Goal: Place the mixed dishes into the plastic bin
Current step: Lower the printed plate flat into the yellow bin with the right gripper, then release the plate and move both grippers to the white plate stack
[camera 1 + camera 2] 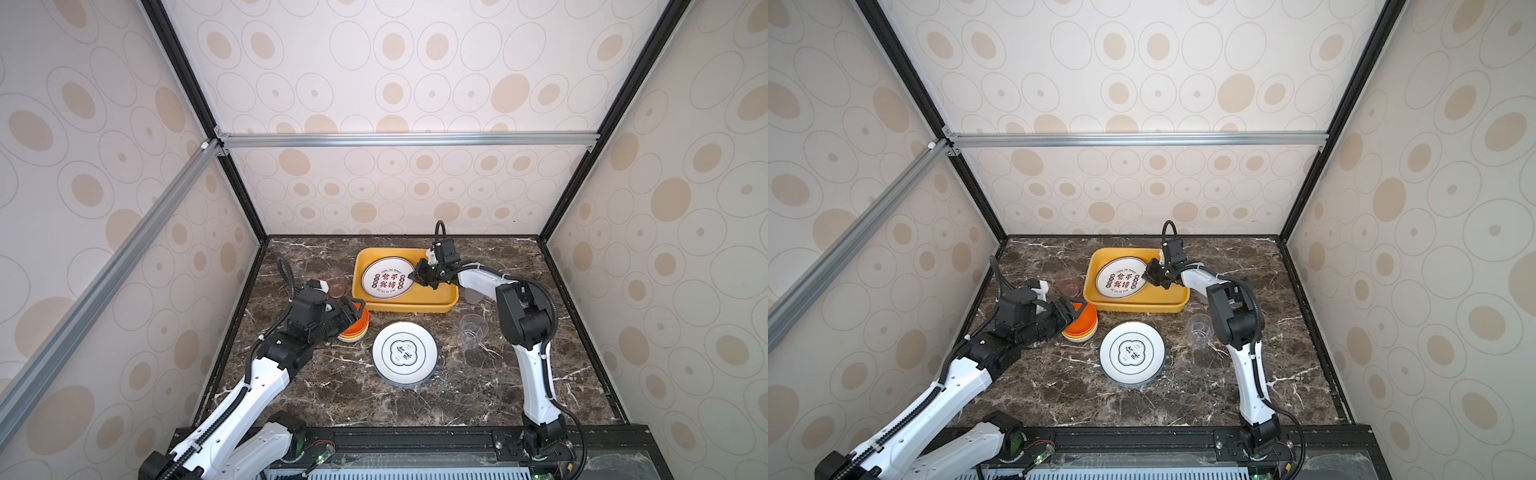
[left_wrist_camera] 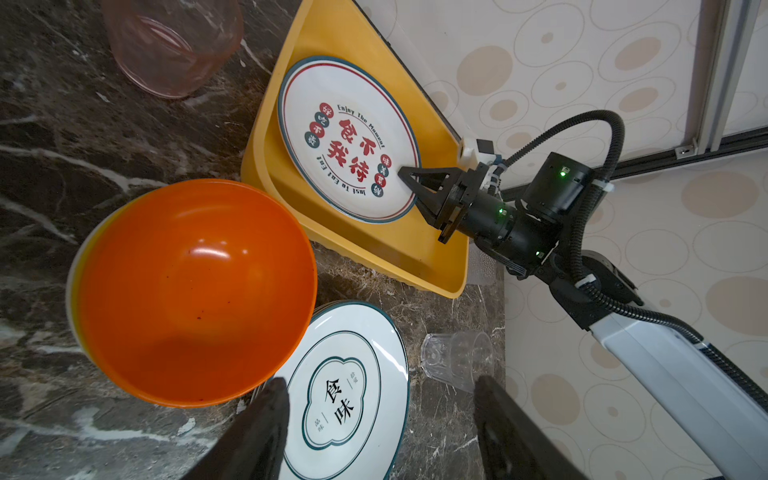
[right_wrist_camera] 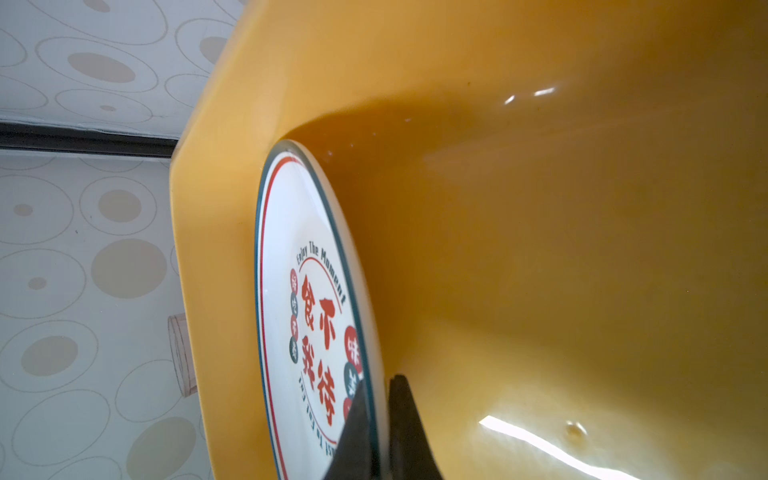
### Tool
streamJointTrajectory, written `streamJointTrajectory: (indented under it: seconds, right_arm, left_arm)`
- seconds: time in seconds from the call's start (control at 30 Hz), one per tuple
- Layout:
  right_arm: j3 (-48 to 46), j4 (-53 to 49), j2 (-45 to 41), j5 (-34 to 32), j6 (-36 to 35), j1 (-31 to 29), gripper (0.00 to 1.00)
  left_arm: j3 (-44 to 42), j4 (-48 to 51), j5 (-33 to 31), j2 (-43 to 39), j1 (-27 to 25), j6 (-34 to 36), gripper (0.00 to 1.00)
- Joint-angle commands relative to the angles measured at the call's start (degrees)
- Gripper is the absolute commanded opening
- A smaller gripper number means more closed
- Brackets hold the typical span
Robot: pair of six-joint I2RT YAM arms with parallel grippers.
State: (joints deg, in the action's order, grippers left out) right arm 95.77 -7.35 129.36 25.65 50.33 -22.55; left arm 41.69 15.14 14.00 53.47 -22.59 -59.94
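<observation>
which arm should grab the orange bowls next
Likely left: the left end effector is open beside the bowls, while the right end effector is shut on the rim of the plate in the bin.

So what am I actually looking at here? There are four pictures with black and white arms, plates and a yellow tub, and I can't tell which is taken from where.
This is a robot with two arms working at a marble table. Each arm ends in a two-fingered claw. Two pictures look down from above, side by side, and show almost the same scene. The other two come from small cameras on the arms' wrists, so they look along the claws.

On the table are a yellow tub, a stack of bowls with an orange one on top, a stack of plates, a clear cup and a pink cup.

The right claw is shut on the rim of the red-lettered plate, which is in the tub. The left claw is open near the bowls and grips nothing.
</observation>
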Motion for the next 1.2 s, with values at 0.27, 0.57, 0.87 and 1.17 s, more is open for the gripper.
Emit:
streamJointTrajectory:
  seconds: [0.27,0.57,0.87,1.17]
  right_arm:
    - [0.9,1.3,1.0,0.9,0.9,-0.4,0.14]
    - [0.4,-1.9,0.1,-0.5,-0.1,-0.3,0.34]
    - [-0.2,-7.9,-4.4,-4.4,-3.4,0.4,0.38]
    - [-2.6,-12.6,-12.8,-6.7,-7.7,0.5,0.39]
  left_arm:
    - [-1.0,-1.1,1.0,-0.3,0.9,-0.1,0.70]
    - [-1.3,-1.6,1.6,-0.3,1.0,-0.4,0.70]
    - [-1.9,0.1,0.9,-1.9,1.1,0.7,0.70]
    - [-3.4,1.0,2.6,-2.9,1.0,2.4,0.70]
